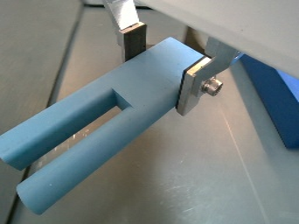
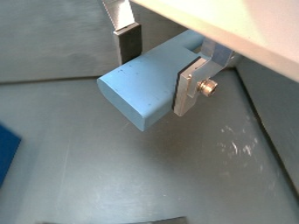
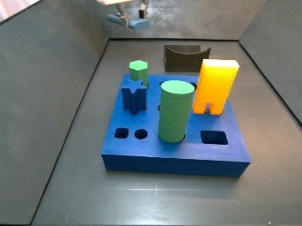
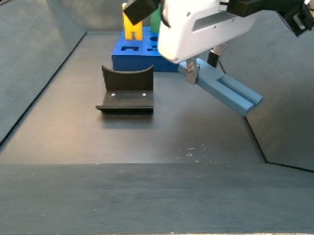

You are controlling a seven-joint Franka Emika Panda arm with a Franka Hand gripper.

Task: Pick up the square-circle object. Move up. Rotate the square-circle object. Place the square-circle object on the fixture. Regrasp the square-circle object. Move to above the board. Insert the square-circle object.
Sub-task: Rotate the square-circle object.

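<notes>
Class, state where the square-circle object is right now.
The square-circle object is clamped in the gripper, tilted in the air beside the fixture, off the floor and short of the board.

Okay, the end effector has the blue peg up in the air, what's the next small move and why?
Probably rotate the square-circle object. The end effector grips it at one end, tilted, well above the floor and beside the fixture, whose notch is unoccupied. It likely needs reorienting before being set there.

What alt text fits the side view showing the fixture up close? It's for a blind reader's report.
The gripper hangs in the air right of the dark fixture, its jaws shut on the tilted pale blue square-circle object. The blue board sits behind on the grey floor.
</notes>
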